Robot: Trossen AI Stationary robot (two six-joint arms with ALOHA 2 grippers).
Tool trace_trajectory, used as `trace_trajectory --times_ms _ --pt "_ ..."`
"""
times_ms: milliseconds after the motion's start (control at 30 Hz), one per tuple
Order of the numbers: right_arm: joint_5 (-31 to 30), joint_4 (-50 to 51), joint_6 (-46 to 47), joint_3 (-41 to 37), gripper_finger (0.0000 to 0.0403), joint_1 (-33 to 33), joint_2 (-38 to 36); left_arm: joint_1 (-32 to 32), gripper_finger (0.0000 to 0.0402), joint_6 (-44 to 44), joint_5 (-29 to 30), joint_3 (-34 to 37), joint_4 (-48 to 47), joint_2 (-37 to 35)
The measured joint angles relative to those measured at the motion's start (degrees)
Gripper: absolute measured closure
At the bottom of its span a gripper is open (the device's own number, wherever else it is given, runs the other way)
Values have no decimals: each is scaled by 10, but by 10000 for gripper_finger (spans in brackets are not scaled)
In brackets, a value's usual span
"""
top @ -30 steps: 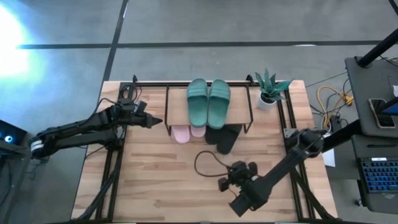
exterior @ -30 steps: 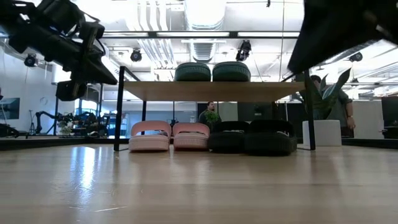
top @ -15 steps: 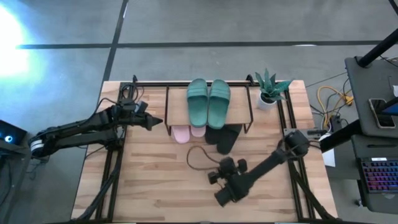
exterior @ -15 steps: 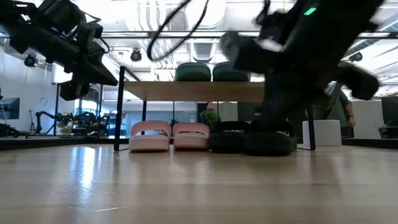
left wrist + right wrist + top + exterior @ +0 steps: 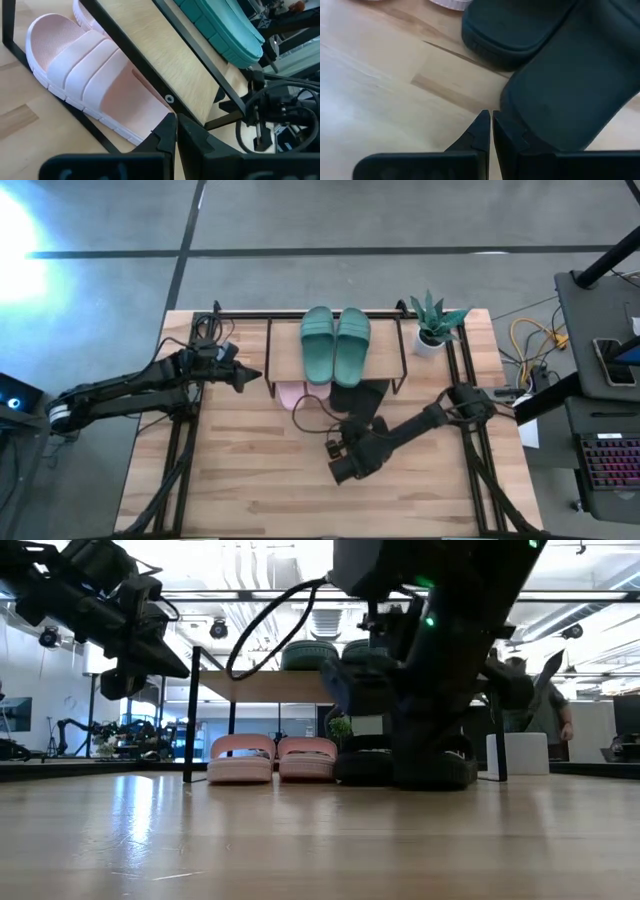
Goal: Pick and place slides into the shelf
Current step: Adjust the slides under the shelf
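Observation:
The shelf (image 5: 285,350) stands at the table's far middle. The dark green slides (image 5: 335,345) lie side by side on its wooden top board. The pink slides (image 5: 292,393) and the black slides (image 5: 362,402) rest on the table under the board, their heels sticking out toward the near edge. My left gripper (image 5: 255,376) is shut and hovers left of the shelf, pointing at a pink slide (image 5: 95,85). My right gripper (image 5: 350,438) is shut and low over the table, its tips (image 5: 490,120) at the heel of the nearer black slide (image 5: 570,85). My right gripper's shut fingertips (image 5: 482,122) stand level at the heel edge (image 5: 506,102) of the nearer black slide, coming from the table's near side. I cannot tell whether they touch it. The slide lies flat on the table.
A potted plant (image 5: 435,325) stands at the shelf's right end. A loose black cable (image 5: 305,412) loops from my right wrist over the table in front of the pink slides. Bare table lies toward the near edge. A person (image 5: 555,715) stands in the room behind.
My right gripper has swung from the table's near right toward the left and far edge, up to the black slides' heels, its cable loop trailing along.

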State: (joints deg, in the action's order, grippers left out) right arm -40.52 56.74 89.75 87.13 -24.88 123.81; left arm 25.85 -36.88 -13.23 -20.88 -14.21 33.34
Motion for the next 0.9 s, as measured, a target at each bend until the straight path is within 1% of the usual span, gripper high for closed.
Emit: trace_trajectory --times_ms 233,433,567,767,900 --pt "2 9 -24 -44 390 9 0 0 402 4 0 0 0 0" --pt "3 74 -23 -54 390 13 0 0 402 3 0 0 0 0" --pt "-3 115 0 -55 390 21 0 0 402 3 0 0 0 0" --pt "-29 119 6 -59 390 37 0 0 402 3 0 6 2 3" --pt "-35 118 2 -62 390 51 0 0 402 3 0 6 2 9"
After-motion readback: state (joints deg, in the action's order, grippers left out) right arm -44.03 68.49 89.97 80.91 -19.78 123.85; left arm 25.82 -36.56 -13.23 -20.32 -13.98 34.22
